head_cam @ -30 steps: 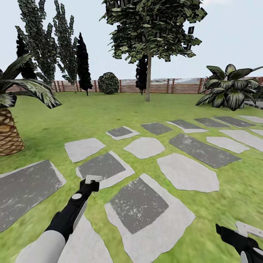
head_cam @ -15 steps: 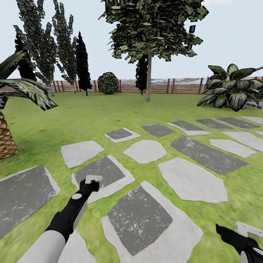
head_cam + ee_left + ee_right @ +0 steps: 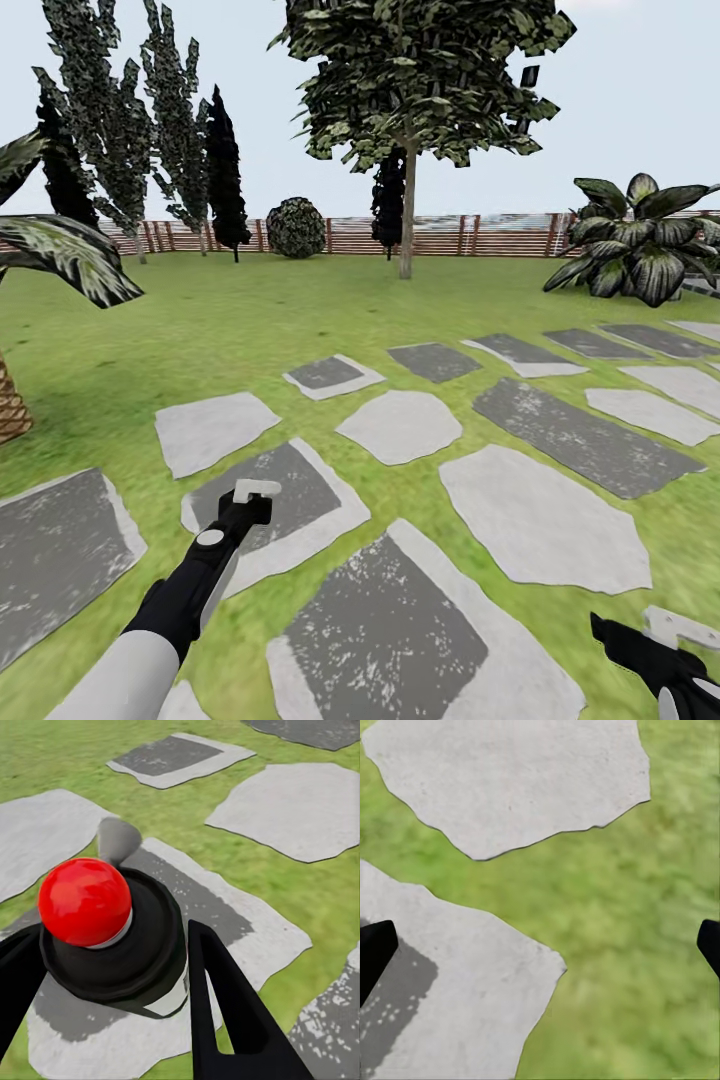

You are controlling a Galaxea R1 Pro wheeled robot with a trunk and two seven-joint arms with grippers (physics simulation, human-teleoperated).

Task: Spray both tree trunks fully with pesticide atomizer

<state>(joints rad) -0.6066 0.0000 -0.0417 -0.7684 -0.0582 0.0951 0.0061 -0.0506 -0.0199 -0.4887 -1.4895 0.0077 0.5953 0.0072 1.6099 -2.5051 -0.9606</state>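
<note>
The left gripper [image 3: 112, 975] is clamped on the atomizer [image 3: 112, 937], a black body topped by a red ball, one dark finger [image 3: 225, 1012] on each side of it. In the head view that gripper [image 3: 250, 497] hangs over a grey paving slab [image 3: 262, 495] set in the lawn [image 3: 200, 330]. The right gripper [image 3: 540, 945] is spread wide with nothing between its fingers, above grass and pale slabs; in the head view it [image 3: 668, 640] sits low at the lawn's near right edge. Well ahead across the lawn stands a tree [image 3: 420, 80], its trunk [image 3: 406, 230] upright just before the fence [image 3: 440, 236]. A palm [image 3: 40, 260] is at the left edge, a broad-leaved shrub [image 3: 640, 250] at the right.
</note>
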